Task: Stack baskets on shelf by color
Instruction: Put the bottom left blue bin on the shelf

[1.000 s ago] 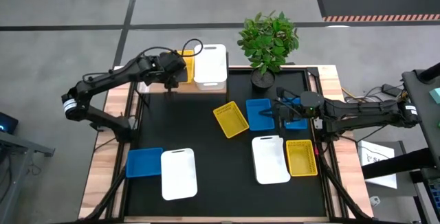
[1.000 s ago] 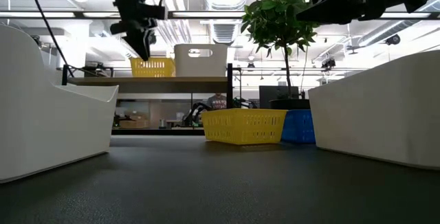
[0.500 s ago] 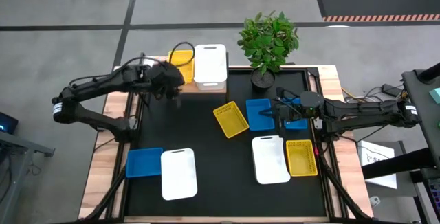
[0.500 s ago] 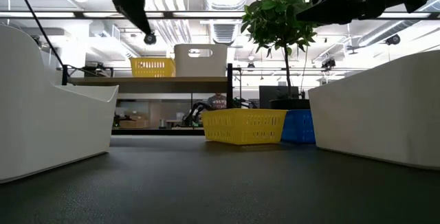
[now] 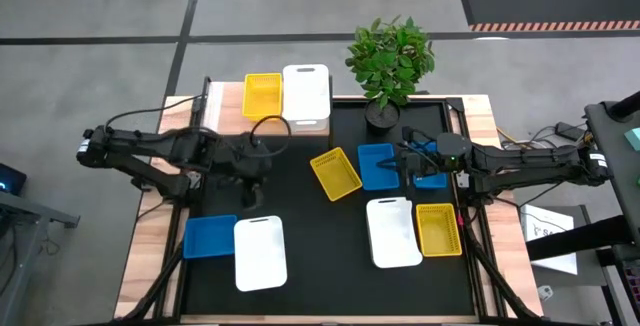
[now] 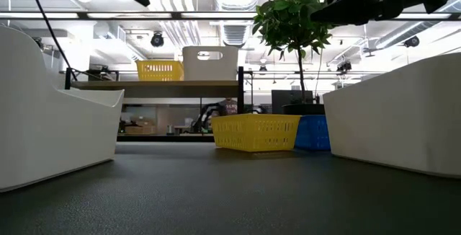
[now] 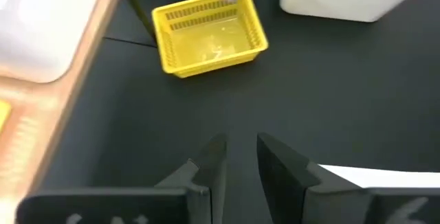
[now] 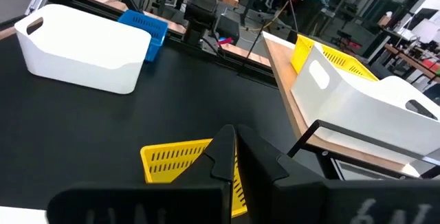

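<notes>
On the light-wood shelf at the table's far left, a yellow basket and a white basket stand side by side. Other baskets lie on the black table: yellow, blue, white, yellow, blue, white. My left gripper hangs over bare table left of centre, its fingers a little apart with nothing between them. My right gripper is shut and hovers level above the blue basket, holding nothing.
A potted plant stands at the table's far edge, right of the shelf. Another blue basket lies partly under the right arm. Bare black table lies between the left gripper and the yellow basket in the middle.
My left gripper has swung from above the yellow basket on the shelf toward the table's near edge and out over the black table, rolling as it went. The yellow basket has stayed on the shelf beside the white one. The right arm has kept still.
</notes>
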